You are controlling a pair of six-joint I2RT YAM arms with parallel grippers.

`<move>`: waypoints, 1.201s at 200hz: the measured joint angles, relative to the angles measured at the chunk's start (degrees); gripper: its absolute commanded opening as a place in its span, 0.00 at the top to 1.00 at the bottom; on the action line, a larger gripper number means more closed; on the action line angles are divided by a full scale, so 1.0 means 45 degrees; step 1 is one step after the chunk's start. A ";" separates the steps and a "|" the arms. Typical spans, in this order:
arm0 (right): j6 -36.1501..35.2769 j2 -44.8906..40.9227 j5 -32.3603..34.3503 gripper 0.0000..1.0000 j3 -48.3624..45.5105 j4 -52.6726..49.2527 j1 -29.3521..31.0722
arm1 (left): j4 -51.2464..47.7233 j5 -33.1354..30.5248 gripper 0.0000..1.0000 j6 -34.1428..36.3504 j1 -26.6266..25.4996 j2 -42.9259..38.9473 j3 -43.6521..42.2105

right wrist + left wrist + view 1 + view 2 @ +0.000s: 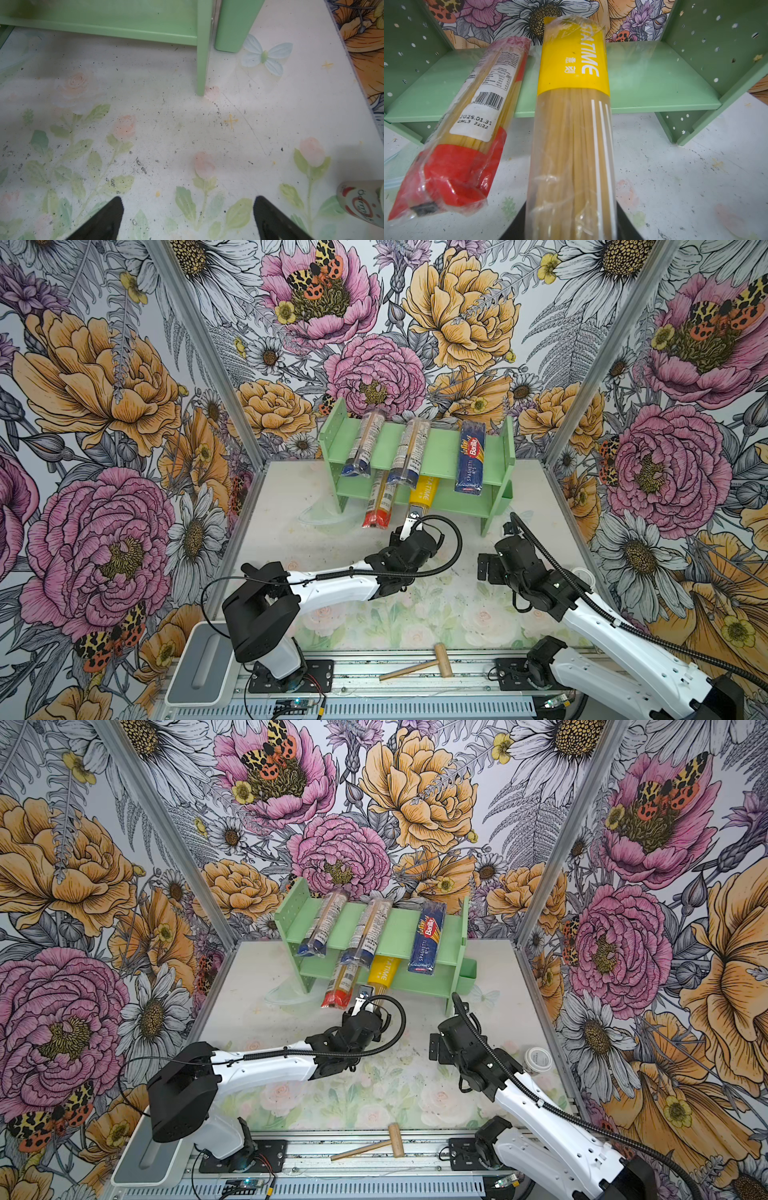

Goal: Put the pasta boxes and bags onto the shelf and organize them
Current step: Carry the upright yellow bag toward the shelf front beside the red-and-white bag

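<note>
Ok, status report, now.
Left pincer shut on yellow bag, far end resting on lower tier of shelf. Right pincer open, empty, over table. Red-ended bag alongside; nothing blocking.

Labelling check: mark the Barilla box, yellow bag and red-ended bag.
Barilla box [471, 458]: in a top view, blue front.
yellow bag [572, 61]: left wrist view, yellow band.
red-ended bag [454, 172]: left wrist view, red end.

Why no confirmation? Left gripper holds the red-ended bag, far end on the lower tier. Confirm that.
Wrong bag: the left gripper holds the yellow bag, not the red-ended bag beside it, as the left wrist view shows. The rest stands.
</note>
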 measured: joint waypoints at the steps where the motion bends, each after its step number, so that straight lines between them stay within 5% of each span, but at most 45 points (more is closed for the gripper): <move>1: 0.0000 0.0000 0.0000 0.01 0.0000 -0.0005 0.0000 | 0.0000 0.0005 1.00 0.0000 0.0005 0.0005 0.0005; 240: 0.0000 -0.0126 0.0005 0.01 0.0000 -0.0117 0.0000 | 0.0355 0.0724 1.00 0.0325 0.0670 0.1875 0.1948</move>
